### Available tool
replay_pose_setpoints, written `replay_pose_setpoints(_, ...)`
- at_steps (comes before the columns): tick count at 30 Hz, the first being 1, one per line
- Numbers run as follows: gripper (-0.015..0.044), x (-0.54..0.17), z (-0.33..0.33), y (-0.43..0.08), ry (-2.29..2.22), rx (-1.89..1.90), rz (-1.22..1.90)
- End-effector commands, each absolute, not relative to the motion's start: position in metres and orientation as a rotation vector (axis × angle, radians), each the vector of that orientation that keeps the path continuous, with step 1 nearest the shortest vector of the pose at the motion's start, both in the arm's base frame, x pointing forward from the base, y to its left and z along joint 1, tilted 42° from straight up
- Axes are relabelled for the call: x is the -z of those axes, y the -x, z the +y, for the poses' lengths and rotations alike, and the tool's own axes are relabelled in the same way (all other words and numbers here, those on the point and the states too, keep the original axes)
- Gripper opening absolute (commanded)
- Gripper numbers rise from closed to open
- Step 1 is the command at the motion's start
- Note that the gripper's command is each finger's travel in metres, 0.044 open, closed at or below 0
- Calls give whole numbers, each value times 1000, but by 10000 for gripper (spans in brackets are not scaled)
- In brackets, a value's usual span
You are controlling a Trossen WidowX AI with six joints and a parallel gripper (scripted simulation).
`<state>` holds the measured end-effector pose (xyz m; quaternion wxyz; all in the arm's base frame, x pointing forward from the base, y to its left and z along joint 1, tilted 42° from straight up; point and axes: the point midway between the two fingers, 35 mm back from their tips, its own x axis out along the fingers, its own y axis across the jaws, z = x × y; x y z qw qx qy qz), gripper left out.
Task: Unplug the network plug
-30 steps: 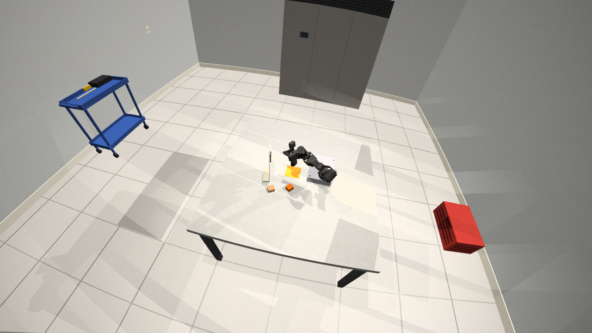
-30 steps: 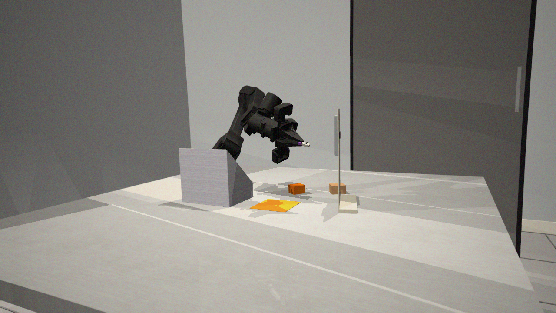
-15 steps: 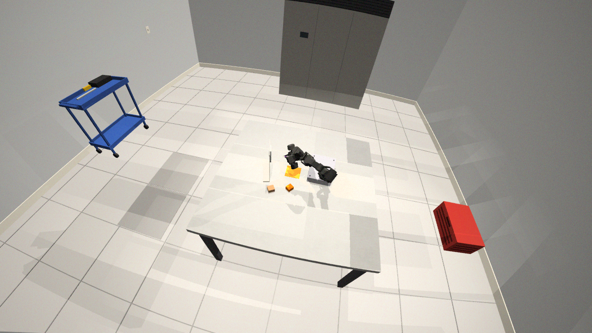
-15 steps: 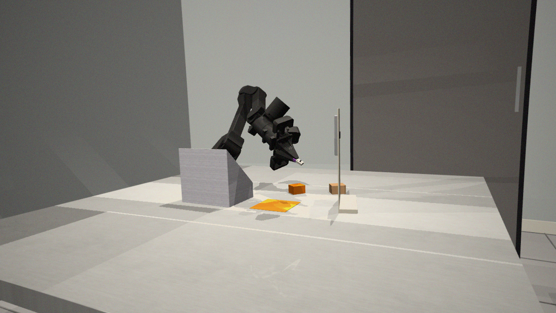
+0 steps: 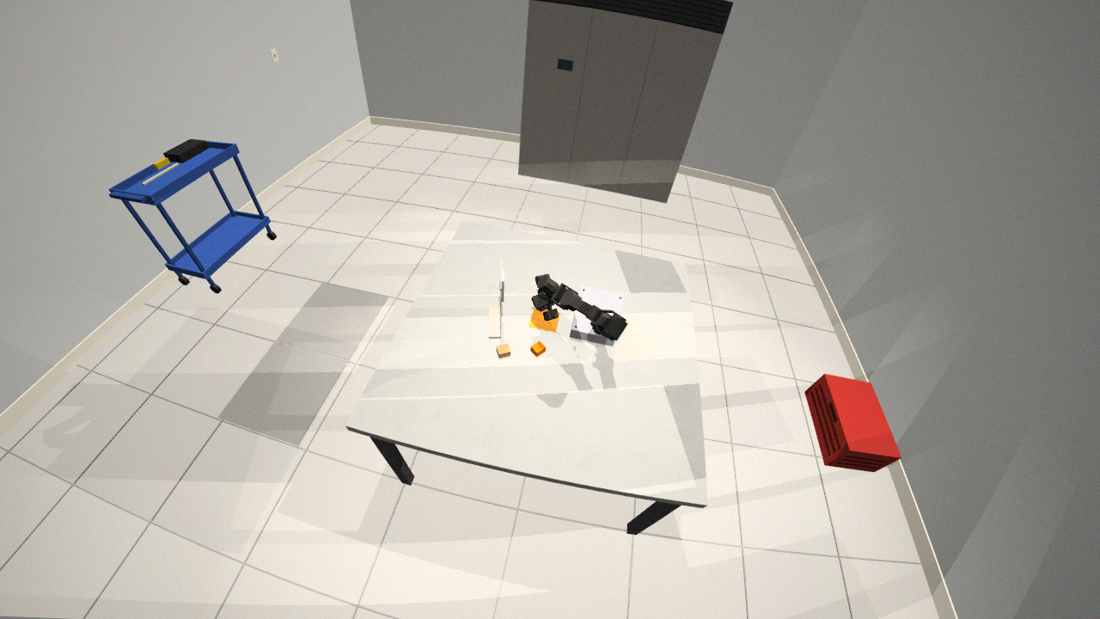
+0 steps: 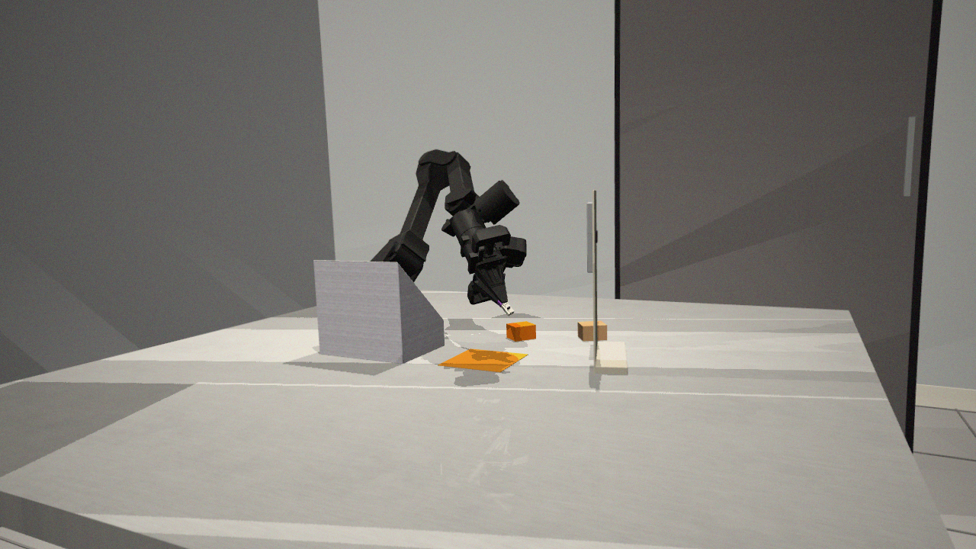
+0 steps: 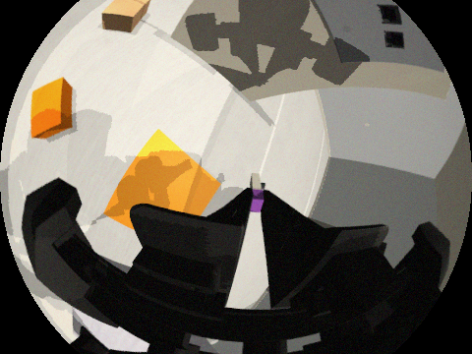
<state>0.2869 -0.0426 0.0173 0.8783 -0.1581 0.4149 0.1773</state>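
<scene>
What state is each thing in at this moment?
Claw: shut on the network plug, pointing down, above the table.
Network plug: out of the socket, held in the air.
Upright panel: standing, apart from the claw.
Orange marked square: flat on the table, nothing on it.
Orange block: resting on the table.
Tan block: resting on the table.

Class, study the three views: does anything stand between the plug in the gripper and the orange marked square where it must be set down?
Nothing visible does. The gripper, shut on the plug, points down above the table near the marked square. The orange block and tan block sit off to the side.
</scene>
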Motion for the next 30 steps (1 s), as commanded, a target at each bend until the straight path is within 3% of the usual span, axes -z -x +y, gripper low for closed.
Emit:
replay_pose_setpoints(1,0,-15,-37,-279,311,-388,945)
replay_pose_setpoints(13,0,-8,-21,-247,273,-453,1160)
replay_pose_setpoints(30,0,6,-8,-249,272,-455,1163)
